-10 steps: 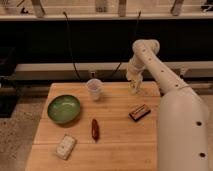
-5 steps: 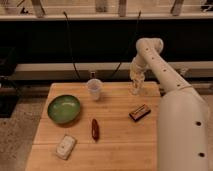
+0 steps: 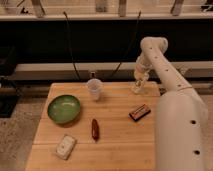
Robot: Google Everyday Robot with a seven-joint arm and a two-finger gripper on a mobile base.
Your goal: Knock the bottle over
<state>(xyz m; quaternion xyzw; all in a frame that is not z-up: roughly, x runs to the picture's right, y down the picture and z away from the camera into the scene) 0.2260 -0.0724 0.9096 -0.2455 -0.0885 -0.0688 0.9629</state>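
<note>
The gripper [image 3: 138, 86] is well above the far right corner of the wooden table [image 3: 115, 145], hanging off the white arm [image 3: 159, 65] that bends over from the right. The bottle [image 3: 136, 88] looks like the pale clear thing right at the fingertips, tilted afaict, with its top leaning to the right. It's basically at or between the fingers, not off to one side, and I can't tell whether they actually touch it.

Imo the move that matters is a sideways shove. With the arm coming in from the right and back, pushing left or toward the front would tip it onto open table.

The rest is well apart from it: the plastic cup [image 3: 94, 88] sits left along the back edge, the green bowl [image 3: 64, 109] further left, the brown snack bar [image 3: 140, 112] nearer the front, plus a red-brown thing [image 3: 94, 129] and a white sponge [image 3: 65, 146] up front.
</note>
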